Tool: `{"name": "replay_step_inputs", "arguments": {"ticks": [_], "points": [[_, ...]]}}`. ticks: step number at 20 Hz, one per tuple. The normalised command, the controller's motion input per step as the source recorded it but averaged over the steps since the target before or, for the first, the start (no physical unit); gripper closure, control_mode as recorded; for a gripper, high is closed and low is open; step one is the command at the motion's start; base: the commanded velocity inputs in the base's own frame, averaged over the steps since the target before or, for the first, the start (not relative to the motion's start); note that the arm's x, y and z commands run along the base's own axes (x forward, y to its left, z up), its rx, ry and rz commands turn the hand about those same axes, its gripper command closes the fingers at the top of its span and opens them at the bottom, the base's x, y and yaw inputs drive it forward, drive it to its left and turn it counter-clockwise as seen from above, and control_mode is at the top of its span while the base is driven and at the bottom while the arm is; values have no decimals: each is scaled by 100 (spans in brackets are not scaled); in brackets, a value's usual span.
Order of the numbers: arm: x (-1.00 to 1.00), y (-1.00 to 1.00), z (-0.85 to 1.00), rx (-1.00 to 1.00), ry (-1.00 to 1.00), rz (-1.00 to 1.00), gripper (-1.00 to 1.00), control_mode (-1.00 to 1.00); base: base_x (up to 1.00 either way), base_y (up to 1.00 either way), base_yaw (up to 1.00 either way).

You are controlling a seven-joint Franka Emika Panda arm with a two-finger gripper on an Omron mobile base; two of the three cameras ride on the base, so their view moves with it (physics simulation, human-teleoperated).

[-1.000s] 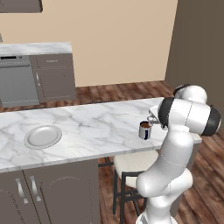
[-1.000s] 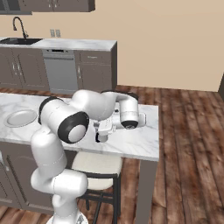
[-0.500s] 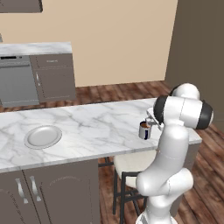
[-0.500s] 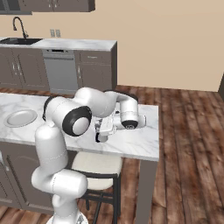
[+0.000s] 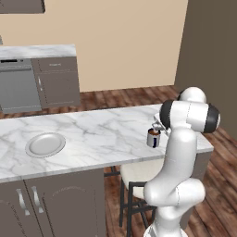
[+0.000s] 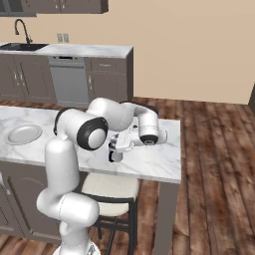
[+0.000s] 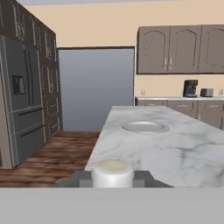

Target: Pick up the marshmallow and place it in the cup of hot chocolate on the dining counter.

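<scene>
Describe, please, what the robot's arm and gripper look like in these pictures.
The arm is glossy white, built of thick rounded links with dark grey to black bands at the joints. No cables or markings can be made out. The gripper is a pale boxy hand, with dark parts at its end.

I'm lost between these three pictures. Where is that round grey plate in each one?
Left base view: plate at left, on the marble top.
Right base view: plate at the left edge, mid-height.
Hand view: plate just right of centre.
Shared landmark: the dining counter it lies on.
</scene>
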Motion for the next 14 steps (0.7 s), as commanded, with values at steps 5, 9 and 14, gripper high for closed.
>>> {"name": "replay_step_inputs", "arguments": {"ticks": [5, 9, 14], "points": [[20, -5, -25, 0, -2, 0, 100, -100, 0, 0, 0], [21, -1, -19, 0, -1, 0, 100, -100, 0, 0, 0], [25, 0, -12, 0, 0, 0, 100, -100, 0, 0, 0]]}}
